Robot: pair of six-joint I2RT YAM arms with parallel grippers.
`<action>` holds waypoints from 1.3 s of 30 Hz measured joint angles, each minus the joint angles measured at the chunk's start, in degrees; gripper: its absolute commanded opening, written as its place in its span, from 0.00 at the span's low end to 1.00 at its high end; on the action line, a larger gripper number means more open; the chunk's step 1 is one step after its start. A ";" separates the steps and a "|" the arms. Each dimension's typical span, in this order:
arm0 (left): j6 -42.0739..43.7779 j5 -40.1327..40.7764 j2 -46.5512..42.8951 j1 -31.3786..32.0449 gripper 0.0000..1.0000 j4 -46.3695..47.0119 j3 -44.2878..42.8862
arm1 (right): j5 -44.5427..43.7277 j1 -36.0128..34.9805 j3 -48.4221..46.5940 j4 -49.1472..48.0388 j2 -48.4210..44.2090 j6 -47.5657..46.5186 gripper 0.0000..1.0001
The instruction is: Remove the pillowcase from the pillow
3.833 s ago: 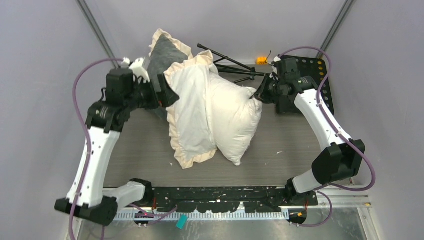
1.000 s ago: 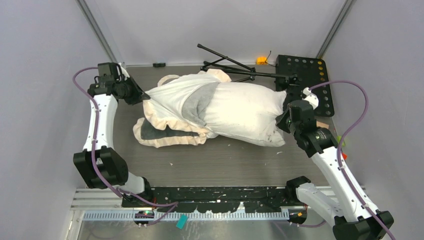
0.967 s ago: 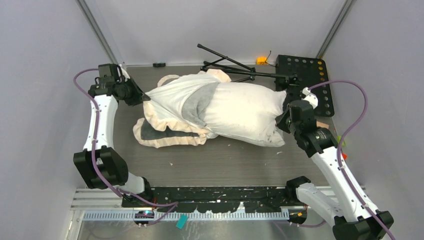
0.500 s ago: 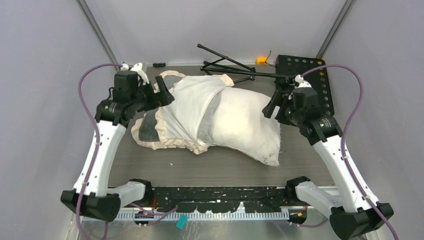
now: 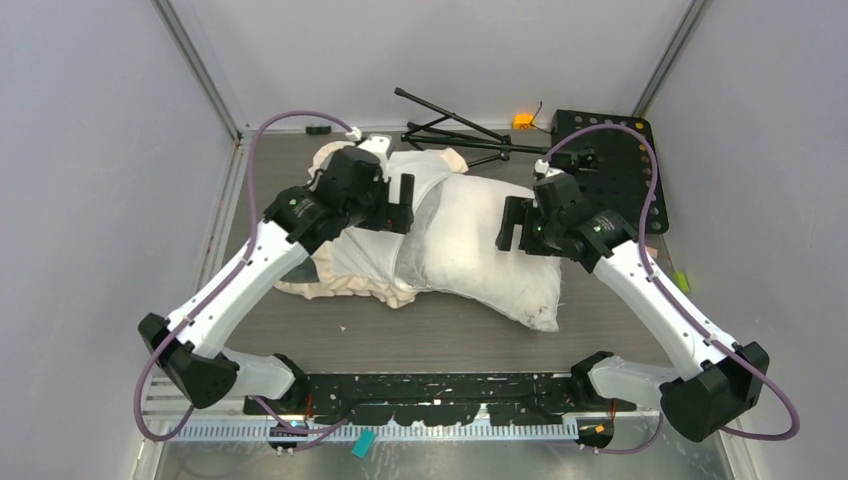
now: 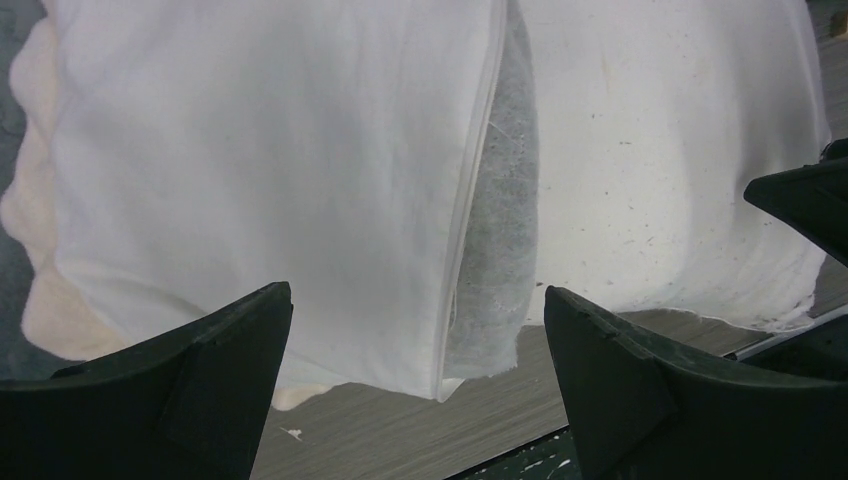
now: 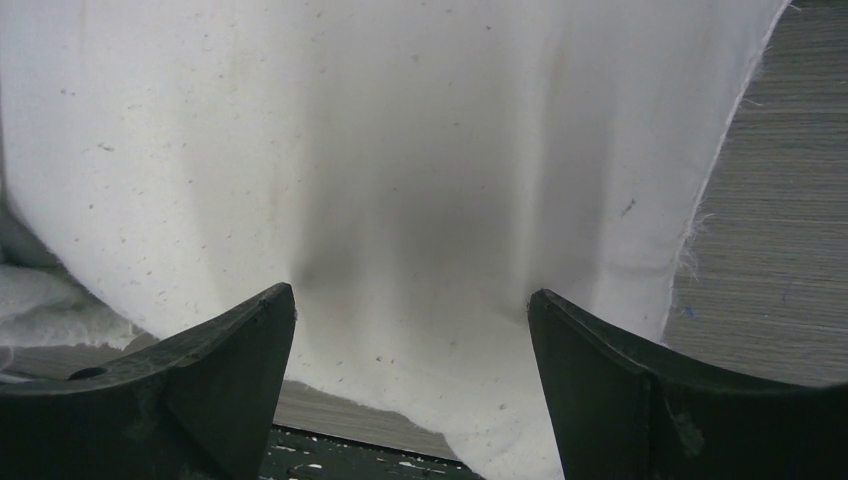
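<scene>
On the table (image 5: 450, 335) the pillow (image 5: 470, 255) lies across the middle, its right and larger part bare and its left end tucked inside the pillowcase (image 5: 360, 255), so the case is only partly off. The step in hand looks like a re-grip between pulls. The left gripper (image 6: 415, 300) hangs over the case's open mouth, where a thin grey flap shows beside the white hem; its jaws stand fully wide and hold nothing. The right gripper (image 7: 410, 295) hovers above the bare pillow near its right end, jaws also wide and empty. How much of the pillow sits inside the case is hard to judge, since the left arm covers that part from above. The next move probably calls for the left jaws to close on the case's hem and the right on the pillow's free end, then a pull apart. Beyond them lie a black tripod (image 5: 450, 125) and a perforated black plate (image 5: 620, 140).
</scene>
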State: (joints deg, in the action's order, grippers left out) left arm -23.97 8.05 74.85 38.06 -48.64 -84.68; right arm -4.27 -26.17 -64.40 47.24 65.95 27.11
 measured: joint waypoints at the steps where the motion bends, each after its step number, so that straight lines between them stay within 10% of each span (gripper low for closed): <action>1: 0.42 1.01 1.20 1.07 1.00 -0.02 -0.57 | -0.39 0.00 0.00 -0.04 0.24 0.00 0.91; 18: 3.65 9.31 22.58 4.94 0.89 -1.75 -12.72 | -1.42 -0.02 3.72 -4.87 3.72 0.11 0.82; 25: 2.86 11.74 23.43 -1.16 0.43 -2.95 -9.33 | -2.82 -0.42 7.06 -8.39 3.02 1.38 0.01; 33: 0.15 4.50 10.91 -19.93 0.36 2.97 7.26 | -5.97 -1.92 11.91 -12.61 -8.37 4.46 0.00; 39: 0.59 -0.98 8.44 -22.77 0.37 2.49 7.91 | -5.33 -2.05 12.94 -13.00 -12.87 4.02 0.01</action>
State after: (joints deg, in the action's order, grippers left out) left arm -23.38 7.07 83.29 15.29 -46.15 -76.77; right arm -9.61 -28.23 -51.46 34.24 53.08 31.14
